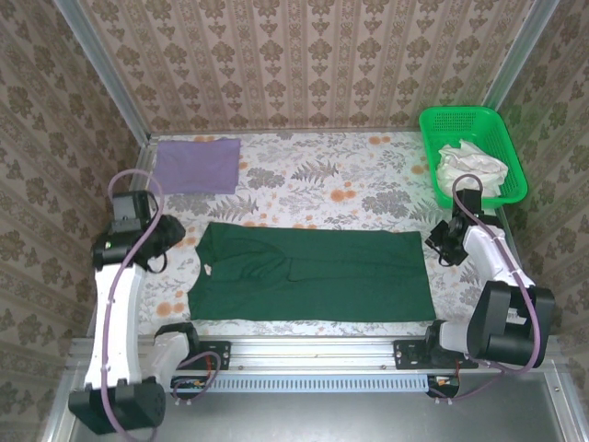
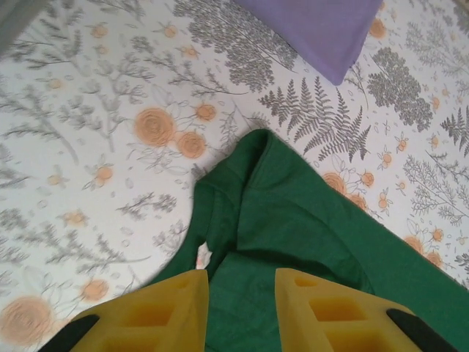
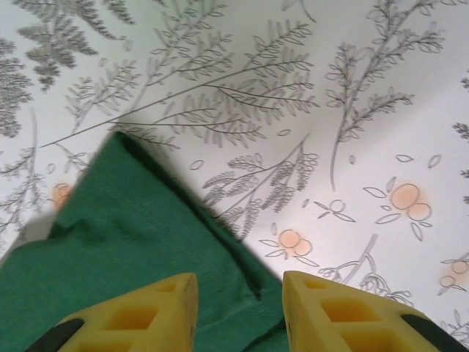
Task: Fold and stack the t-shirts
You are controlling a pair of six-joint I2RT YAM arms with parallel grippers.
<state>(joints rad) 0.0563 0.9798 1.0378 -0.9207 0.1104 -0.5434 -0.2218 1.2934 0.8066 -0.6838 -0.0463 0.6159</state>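
The dark green t-shirt (image 1: pixel 313 272) lies flat on the flowered table, folded lengthwise into a long band with its collar at the left. My left gripper (image 1: pixel 175 235) hovers at the collar end; in the left wrist view its jaws (image 2: pixel 240 279) stand apart over the green collar (image 2: pixel 293 220), holding nothing. At the shirt's far right corner is my right gripper (image 1: pixel 437 241), also open (image 3: pixel 239 282), with the green edge (image 3: pixel 124 235) lying under the gap. The lilac t-shirt (image 1: pixel 196 164) rests folded at the back left, its corner (image 2: pixel 315 29) showing in the left wrist view.
A bright green mesh basket (image 1: pixel 433 124) stands at the back right with crumpled white cloth (image 1: pixel 469 166) inside. Patterned walls close in the table on three sides. A metal rail (image 1: pixel 313 354) runs along the near edge.
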